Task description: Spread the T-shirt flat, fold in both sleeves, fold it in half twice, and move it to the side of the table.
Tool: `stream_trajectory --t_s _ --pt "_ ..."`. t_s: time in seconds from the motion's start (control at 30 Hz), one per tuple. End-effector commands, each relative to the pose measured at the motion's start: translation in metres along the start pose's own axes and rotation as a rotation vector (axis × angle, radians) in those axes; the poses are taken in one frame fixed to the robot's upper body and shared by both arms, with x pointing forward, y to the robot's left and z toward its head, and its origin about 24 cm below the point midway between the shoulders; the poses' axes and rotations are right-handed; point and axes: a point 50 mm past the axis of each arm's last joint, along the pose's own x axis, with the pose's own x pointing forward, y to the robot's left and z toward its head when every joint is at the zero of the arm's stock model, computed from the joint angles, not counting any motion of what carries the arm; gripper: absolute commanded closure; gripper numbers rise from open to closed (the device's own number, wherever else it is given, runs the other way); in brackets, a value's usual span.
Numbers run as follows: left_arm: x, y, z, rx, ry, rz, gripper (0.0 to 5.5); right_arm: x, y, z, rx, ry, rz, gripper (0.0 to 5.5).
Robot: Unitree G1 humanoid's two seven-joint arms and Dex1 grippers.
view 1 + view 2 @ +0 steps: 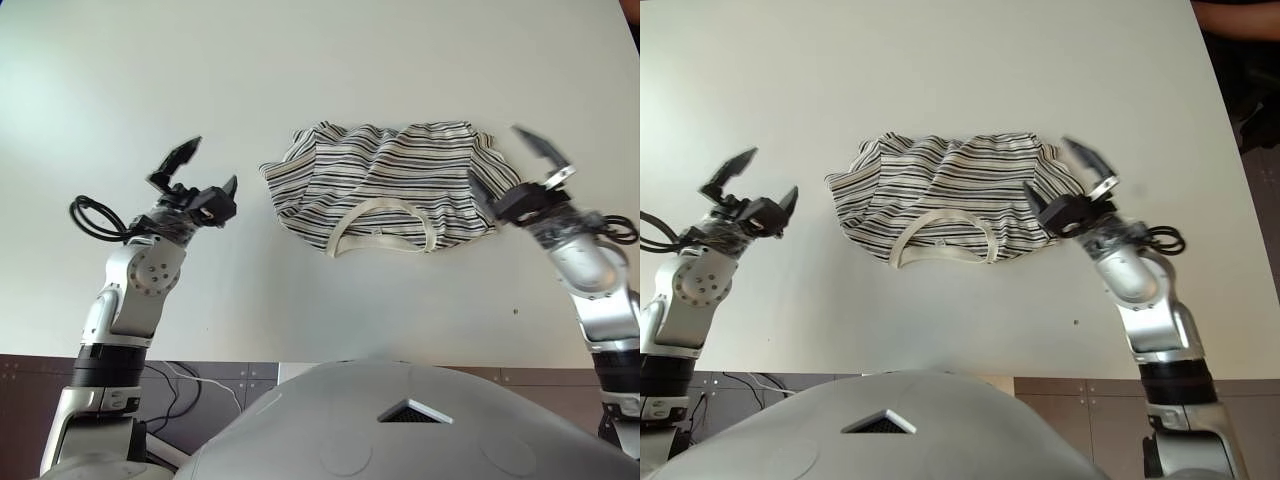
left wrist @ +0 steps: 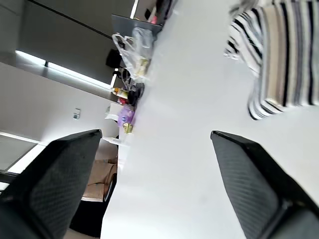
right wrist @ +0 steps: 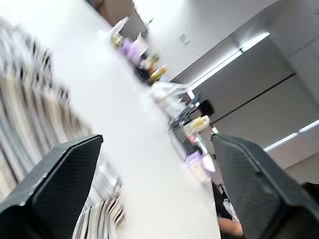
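The striped T-shirt [image 1: 385,180] lies crumpled on the white table [image 1: 300,60], its collar toward the near edge.

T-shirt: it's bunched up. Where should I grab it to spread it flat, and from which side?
Probably its two side edges, each gripper from its own side. The T-shirt lies crumpled, collar toward the robot, so pulling outward should open it. The open right gripper is at its right edge; the open left gripper stands apart.

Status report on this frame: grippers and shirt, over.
Left gripper open, off the shirt's left side. Right gripper open at its right edge. Striped T-shirt crumpled, not spread.
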Motion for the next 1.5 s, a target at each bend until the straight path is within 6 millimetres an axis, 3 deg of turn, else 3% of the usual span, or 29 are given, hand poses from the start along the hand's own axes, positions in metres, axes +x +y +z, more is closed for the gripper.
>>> stream_trajectory --t_s 0.03,0.17,0.27,0.33,0.4,0.63,0.8,0.9,1.4,1.5 --pt "-0.023 -0.007 0.032 0.023 -0.225 -0.26 1.42 -0.026 0.012 0.014 -0.055 -0.015 0.283 1.52" --pt "-0.043 -0.031 0.032 0.064 -0.252 -0.611 1.42 -0.054 0.034 0.018 -0.087 0.022 0.575 1.52" --pt "-0.049 -0.048 0.027 0.084 -0.22 -0.747 1.42 -0.069 0.042 -0.003 -0.238 0.147 0.697 1.52" --pt "-0.043 -0.053 0.016 0.132 -0.169 -0.738 1.42 -0.072 0.047 -0.01 -0.289 0.184 0.732 1.52" --pt "-0.036 -0.057 0.01 0.165 -0.146 -0.708 1.42 -0.062 0.049 -0.015 -0.34 0.187 0.721 1.52" --pt "-0.012 -0.063 0.007 0.19 -0.174 -0.579 1.42 -0.045 0.058 -0.035 -0.398 0.223 0.666 1.52" --pt "0.0 -0.063 0.009 0.178 -0.206 -0.519 1.45 -0.03 0.053 -0.042 -0.381 0.231 0.539 2.37" --pt "0.004 -0.062 0.009 0.161 -0.22 -0.5 1.92 -0.031 0.051 -0.035 -0.32 0.206 0.505 2.88" --pt "0.014 -0.064 0.018 0.166 -0.269 -0.454 4.14 -0.044 0.041 -0.05 -0.329 0.277 0.509 5.38" --pt "0.012 -0.063 0.019 0.162 -0.269 -0.448 4.72 -0.045 0.035 -0.051 -0.331 0.283 0.494 5.4"
